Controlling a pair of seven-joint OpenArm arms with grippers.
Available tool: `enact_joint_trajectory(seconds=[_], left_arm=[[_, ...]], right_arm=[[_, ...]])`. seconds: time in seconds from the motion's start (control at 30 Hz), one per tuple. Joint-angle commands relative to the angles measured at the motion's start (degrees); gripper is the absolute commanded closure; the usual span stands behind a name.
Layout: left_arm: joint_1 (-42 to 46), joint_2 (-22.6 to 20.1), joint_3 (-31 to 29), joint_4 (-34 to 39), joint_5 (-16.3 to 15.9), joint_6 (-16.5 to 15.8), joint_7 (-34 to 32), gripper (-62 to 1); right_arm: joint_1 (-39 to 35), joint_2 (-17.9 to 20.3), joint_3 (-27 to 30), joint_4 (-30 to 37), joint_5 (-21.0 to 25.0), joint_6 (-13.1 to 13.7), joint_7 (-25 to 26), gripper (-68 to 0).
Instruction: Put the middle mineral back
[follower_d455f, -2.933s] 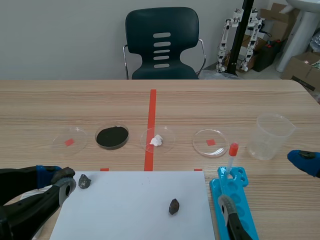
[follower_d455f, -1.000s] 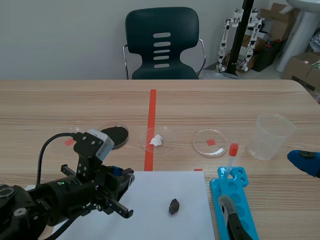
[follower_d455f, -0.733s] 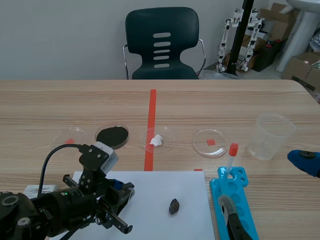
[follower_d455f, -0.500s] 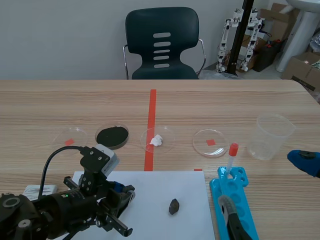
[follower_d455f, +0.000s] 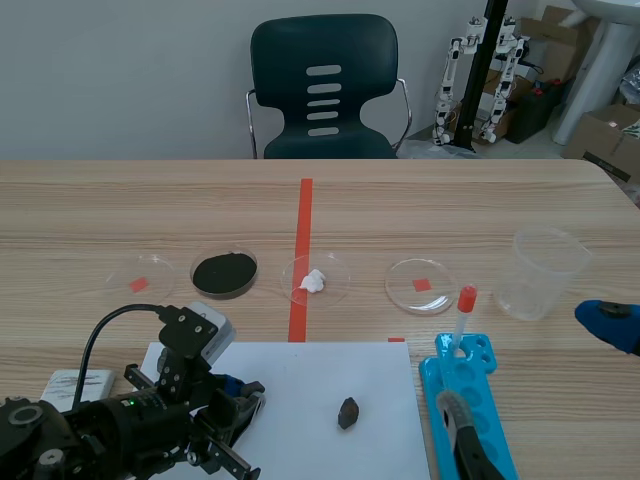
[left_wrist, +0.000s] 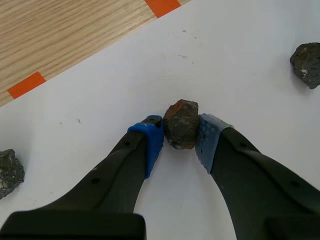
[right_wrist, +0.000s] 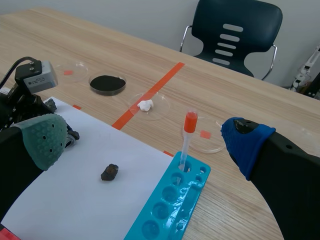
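Left gripper (left_wrist: 179, 137) pinches the reddish-brown rough mineral lump (left_wrist: 181, 122) between its blue pads over the white paper sheet (left_wrist: 240, 65). The left wrist view shows this best; in the scene view the arm partly hides it. Right gripper (right_wrist: 145, 140) spread wide, holding nothing, by the turquoise plastic tube rack (right_wrist: 170, 200). Small white card (follower_d455f: 75, 381) beside the left arm, print too small to read.

Three minerals (left_wrist: 181, 124) (left_wrist: 9, 172) (left_wrist: 307, 64), four petri dishes (follower_d455f: 150, 270) (follower_d455f: 194, 272) (follower_d455f: 338, 268) (follower_d455f: 435, 272), one beaker (follower_d455f: 543, 272), one tube (follower_d455f: 463, 315), one rack (follower_d455f: 490, 400)
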Motion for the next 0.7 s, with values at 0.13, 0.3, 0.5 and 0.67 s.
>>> enact_joint_trajectory(seconds=[0.13, 0.3, 0.5, 0.67], left_arm=[[-0.3, 0.4, 0.2, 0.3, -0.2, -0.2, -0.2, -13.7], [-0.2, 0.4, 0.2, 0.3, -0.2, -0.2, -0.8, -34.2], [0.0, 0.4, 0.2, 0.4, -0.2, -0.2, -2.7, -56.8], [0.2, 0.3, 0.2, 1.0, -0.2, -0.2, -2.7, -57.0]], right_arm=[[-0.1, 0.6, 0.0, 0.5, 0.6, 0.0, 1.0, -65.5], [-0.1, 0.6, 0.0, 0.5, 0.6, 0.0, 1.0, -65.5], [-0.1, 0.6, 0.0, 0.5, 0.6, 0.0, 1.0, -65.5], [-0.1, 0.6, 0.0, 0.5, 0.6, 0.0, 1.0, -65.5]])
